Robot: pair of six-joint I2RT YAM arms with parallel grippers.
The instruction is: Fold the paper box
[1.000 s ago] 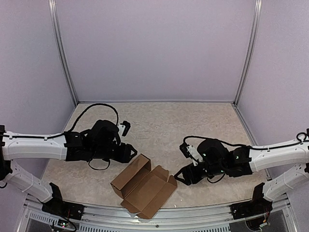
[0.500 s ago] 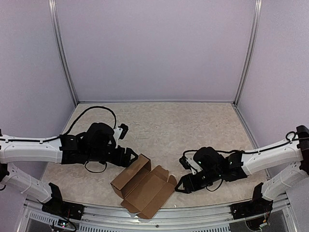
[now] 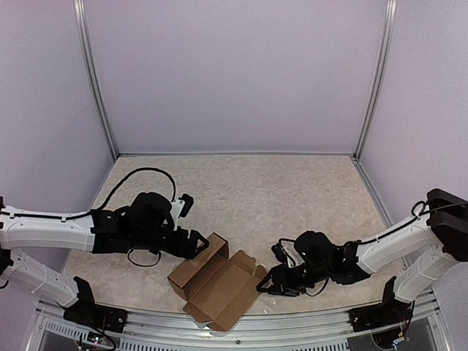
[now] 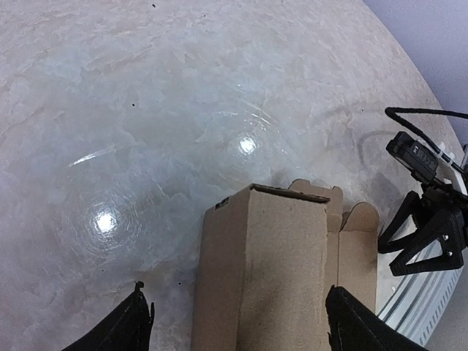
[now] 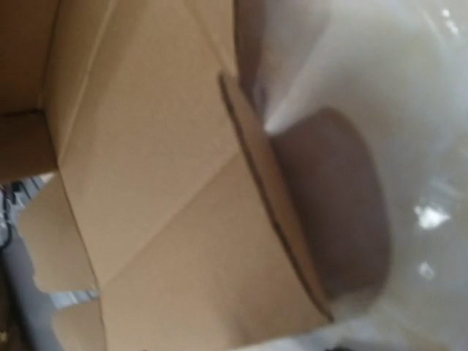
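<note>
Your left gripper point(image 4: 234, 289) straddles the box point(image 3: 217, 281), lower centre of the top view, jaws spread, likely to brace it while the right gripper point(image 3: 263, 285) (grip state: cannot tell) sits at its right edge.

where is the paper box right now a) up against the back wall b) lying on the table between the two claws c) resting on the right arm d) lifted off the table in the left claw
b: the paper box lies on the table near its front edge, with the left claw at its left end and the right claw by its right flap.
</note>
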